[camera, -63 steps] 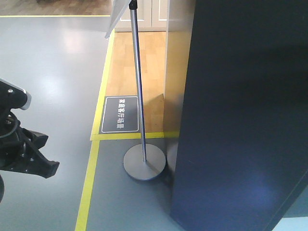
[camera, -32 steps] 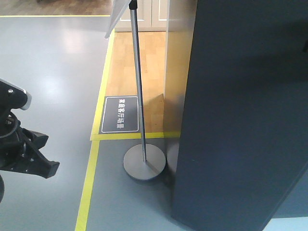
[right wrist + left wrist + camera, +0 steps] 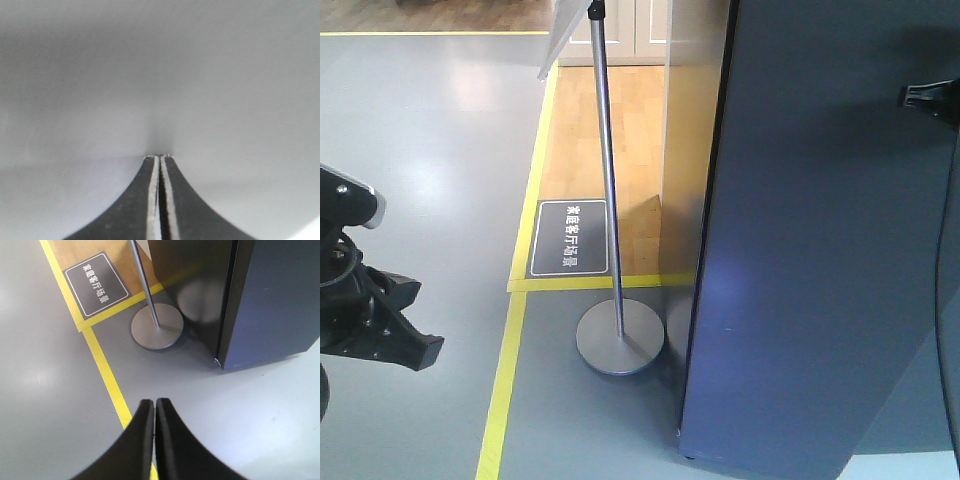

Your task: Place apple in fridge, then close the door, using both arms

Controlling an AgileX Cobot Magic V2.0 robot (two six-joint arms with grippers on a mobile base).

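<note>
The right black gripper (image 3: 159,159) is clenched, empty, its tips against a blank pale surface. The left black gripper (image 3: 149,402) is also clenched and empty, above grey floor (image 3: 45,390). Ahead stand a round-based metal pole stand (image 3: 155,330) and the tall dark grey-blue door (image 3: 820,250). No apple shows.
</note>
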